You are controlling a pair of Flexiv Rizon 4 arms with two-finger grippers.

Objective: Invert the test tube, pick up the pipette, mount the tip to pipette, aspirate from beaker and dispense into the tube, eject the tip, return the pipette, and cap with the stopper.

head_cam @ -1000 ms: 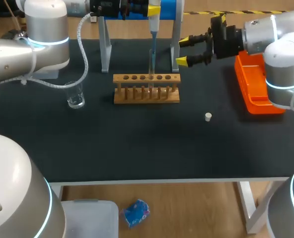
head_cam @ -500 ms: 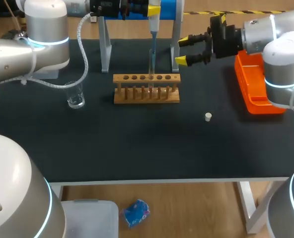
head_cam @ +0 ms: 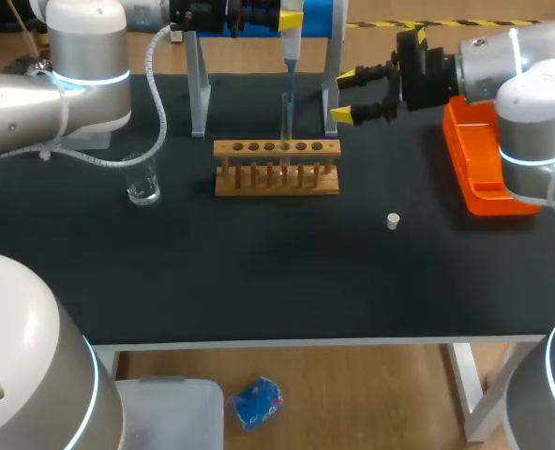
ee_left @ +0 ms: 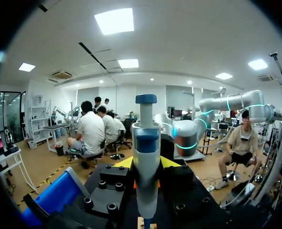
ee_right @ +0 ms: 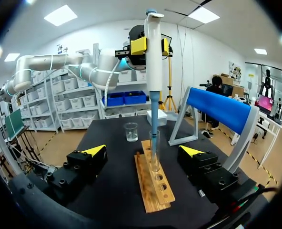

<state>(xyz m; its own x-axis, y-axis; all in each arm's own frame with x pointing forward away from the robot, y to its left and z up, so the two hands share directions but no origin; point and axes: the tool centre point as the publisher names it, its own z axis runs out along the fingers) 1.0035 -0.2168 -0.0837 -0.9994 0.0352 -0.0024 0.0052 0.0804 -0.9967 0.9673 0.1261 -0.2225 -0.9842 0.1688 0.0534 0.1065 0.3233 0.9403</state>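
Table (head_cam: 259, 272): black surface, one work area, both arms over the rear half.

Left hand (head_cam: 276, 17): over the rear edge near the middle, closed on the pipette (head_cam: 291, 42), one yellow-tipped finger on each side of the barrel. The pipette hangs upright, and its lower end goes down into the mouth of the test tube (head_cam: 284, 141).

Test tube: upright in a middle hole of the wooden rack (head_cam: 276, 167). The rack lies parallel to the rear edge, mid-table toward the rear. Whether the tube contains liquid cannot be told.

Right hand (head_cam: 345, 95): wide open and holding nothing. It is above the table just beside the rack's right end, between the rack and the orange box (head_cam: 479, 164), with its fingers pointing toward the pipette.

Other items:
- Beaker (head_cam: 142, 178): clear glass, upright, near the left edge, apart from the rack.
- Stopper (head_cam: 393, 220): small and white, alone on the surface to the front right of the rack, well apart from the tube.
- Orange box: along the right edge, partly under the right arm.
- Blue-topped stand (ee_right: 222, 109): grey legs, at the rear edge behind the rack.
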